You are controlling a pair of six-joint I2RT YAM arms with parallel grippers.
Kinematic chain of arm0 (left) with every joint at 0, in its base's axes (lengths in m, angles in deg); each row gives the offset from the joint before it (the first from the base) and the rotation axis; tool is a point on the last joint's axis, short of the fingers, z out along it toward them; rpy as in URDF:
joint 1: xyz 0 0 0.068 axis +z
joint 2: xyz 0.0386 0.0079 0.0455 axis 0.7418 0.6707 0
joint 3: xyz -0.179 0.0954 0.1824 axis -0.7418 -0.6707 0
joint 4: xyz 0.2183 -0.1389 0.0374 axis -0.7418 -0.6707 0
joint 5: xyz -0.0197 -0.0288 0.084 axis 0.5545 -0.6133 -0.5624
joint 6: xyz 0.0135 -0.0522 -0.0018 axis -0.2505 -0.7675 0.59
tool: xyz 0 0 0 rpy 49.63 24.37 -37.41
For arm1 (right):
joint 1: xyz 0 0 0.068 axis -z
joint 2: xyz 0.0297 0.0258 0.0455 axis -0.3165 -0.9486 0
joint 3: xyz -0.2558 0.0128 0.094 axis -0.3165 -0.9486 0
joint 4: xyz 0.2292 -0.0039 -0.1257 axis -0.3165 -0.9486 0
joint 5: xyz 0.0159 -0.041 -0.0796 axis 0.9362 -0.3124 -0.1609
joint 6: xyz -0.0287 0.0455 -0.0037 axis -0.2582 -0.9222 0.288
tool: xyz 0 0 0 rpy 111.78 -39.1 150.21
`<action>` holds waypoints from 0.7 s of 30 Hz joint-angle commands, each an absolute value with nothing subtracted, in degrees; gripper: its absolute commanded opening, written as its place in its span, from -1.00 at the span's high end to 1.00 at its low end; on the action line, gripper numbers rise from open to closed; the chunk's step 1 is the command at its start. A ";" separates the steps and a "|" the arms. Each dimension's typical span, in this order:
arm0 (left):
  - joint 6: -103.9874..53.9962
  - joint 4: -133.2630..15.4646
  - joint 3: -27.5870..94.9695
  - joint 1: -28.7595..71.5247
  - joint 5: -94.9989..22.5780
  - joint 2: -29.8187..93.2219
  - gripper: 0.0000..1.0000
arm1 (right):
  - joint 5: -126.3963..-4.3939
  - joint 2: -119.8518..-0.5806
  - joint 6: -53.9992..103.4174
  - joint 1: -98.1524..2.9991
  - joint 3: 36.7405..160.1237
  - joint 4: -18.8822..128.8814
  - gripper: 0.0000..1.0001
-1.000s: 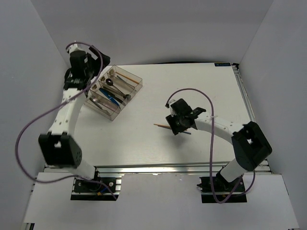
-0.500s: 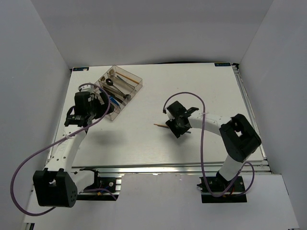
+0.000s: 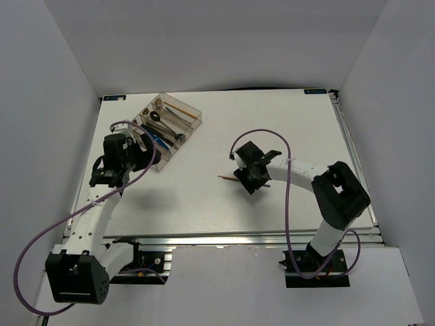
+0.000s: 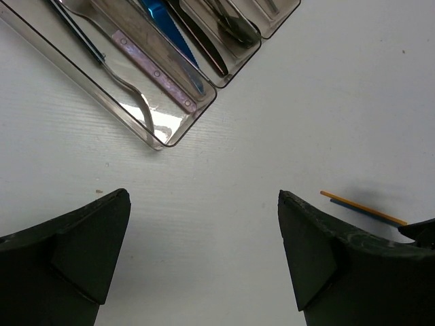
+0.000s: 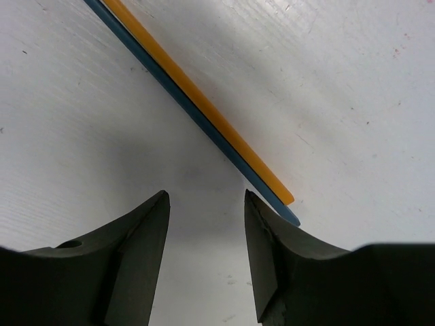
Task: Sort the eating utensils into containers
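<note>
So the tray (image 3: 182, 106) sits at the far left of the tabletop (image 3: 204, 200), with cutlery (image 4: 153, 71) lying in its long compartments. An orange chopstick (image 5: 197, 96) and a blue chopstick (image 5: 183, 103) lie touching side by side mid-table (right in front of the right end effector (image 5: 205, 200)). Its fingers are apart, holding nothing. The left end effector (image 4: 202, 204) hangs spread wide and empty, just on the near side of the tray.

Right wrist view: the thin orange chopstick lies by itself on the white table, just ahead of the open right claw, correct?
Not by itself: the right wrist view shows a thin blue chopstick lying tight alongside the thin orange chopstick. The rest holds: white table, just ahead of the open right claw.
</note>
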State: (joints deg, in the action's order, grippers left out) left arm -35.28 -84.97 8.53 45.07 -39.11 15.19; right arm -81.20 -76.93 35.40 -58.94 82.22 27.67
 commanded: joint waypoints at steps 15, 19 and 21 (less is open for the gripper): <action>-34.16 -82.98 3.89 44.89 -37.62 14.13 -0.96 | -81.30 -79.94 38.55 -57.39 87.48 25.80 -0.06; -34.33 -82.89 3.80 44.89 -37.27 14.22 -0.96 | -80.69 -81.09 38.82 -57.12 87.22 26.06 -0.06; -34.33 -82.89 3.80 44.89 -37.09 14.13 -0.96 | -80.07 -81.61 38.82 -56.95 86.96 26.15 -0.05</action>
State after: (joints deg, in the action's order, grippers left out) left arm -34.85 -83.96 4.18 45.07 -38.25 15.43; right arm -81.20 -80.52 38.00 -57.34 85.60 26.56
